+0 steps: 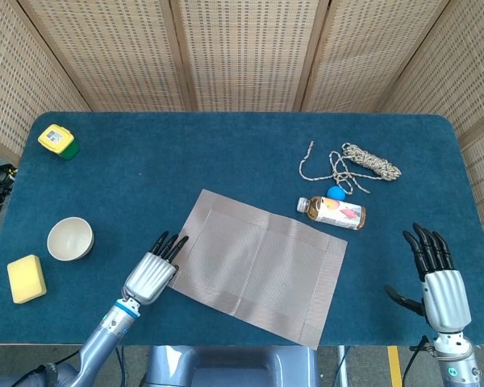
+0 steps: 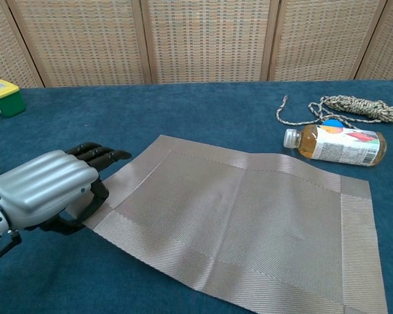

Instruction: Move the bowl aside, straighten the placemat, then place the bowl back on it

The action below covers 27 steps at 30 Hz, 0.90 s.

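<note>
One step in hand: left hand [image 2: 49, 190] pinches the placemat [image 1: 254, 262] edge, straightening it; right hand [image 1: 436, 278] spread, idle. Next, retrieve the bowl [image 1: 69, 239].

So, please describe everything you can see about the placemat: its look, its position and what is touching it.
The placemat is a grey-brown rectangle of woven-looking fabric with a darker border band. It lies nearly flat on the blue table, turned at an angle to the table edges. The left hand grips its left corner. In the chest view its far right edge lies close to the bottle but seems not to touch it. The bowl sits apart, to the left.
</note>
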{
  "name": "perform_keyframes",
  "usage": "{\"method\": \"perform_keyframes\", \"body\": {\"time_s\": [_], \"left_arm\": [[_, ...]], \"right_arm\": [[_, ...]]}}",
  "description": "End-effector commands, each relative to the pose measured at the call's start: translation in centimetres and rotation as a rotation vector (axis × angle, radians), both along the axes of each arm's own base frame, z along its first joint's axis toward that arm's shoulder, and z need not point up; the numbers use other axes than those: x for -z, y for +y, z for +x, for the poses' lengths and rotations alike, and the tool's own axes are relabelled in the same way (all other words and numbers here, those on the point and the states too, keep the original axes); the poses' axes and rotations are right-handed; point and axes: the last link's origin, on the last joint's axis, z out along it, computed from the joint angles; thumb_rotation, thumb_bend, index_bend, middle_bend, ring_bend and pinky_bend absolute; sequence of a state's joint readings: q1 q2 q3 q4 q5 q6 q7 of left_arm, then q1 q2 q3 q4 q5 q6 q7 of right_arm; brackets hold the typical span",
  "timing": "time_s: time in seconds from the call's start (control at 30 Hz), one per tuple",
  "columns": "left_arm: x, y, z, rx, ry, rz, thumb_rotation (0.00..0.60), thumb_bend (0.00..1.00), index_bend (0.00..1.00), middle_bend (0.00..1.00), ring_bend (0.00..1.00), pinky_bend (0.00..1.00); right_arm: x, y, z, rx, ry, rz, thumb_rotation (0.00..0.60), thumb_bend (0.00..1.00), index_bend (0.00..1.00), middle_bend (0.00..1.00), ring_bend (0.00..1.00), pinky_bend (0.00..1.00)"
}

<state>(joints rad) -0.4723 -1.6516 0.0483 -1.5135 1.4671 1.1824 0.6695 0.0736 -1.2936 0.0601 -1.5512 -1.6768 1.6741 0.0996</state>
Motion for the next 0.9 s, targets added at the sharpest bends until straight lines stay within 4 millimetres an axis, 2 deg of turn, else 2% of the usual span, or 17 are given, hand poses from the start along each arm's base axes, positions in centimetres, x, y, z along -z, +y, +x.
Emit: {"method": "perform_keyframes", "body": {"time_s": [0.03, 0.27, 0.9], "left_arm": [[-0.9, -2.0, -0.6, 0.006, 0.033, -0.047, 0.6, 0.52, 0.64, 0.0, 0.0, 0.0], [-1.5, -5.5, -1.1, 0.001, 0.051, -0.198, 0.6, 0.52, 0.63, 0.0, 0.0, 0.0], [-1.8, -6.5, -1.2, -0.011, 0.031, -0.343, 0.6, 0.52, 0.63, 0.0, 0.0, 0.0]], "right_arm": [[0.0, 0.0, 0.0, -0.001, -0.001, 0.0, 0.6, 0.23, 0.03, 0.0, 0.0, 0.0], [0.0, 0.2, 0.1, -0.005, -0.001, 0.001, 0.6, 0.23, 0.03, 0.0, 0.0, 0.0], [0.1, 0.1, 0.1, -0.001, 0.006, 0.002, 0.6, 0.23, 0.03, 0.0, 0.0, 0.0]]}}
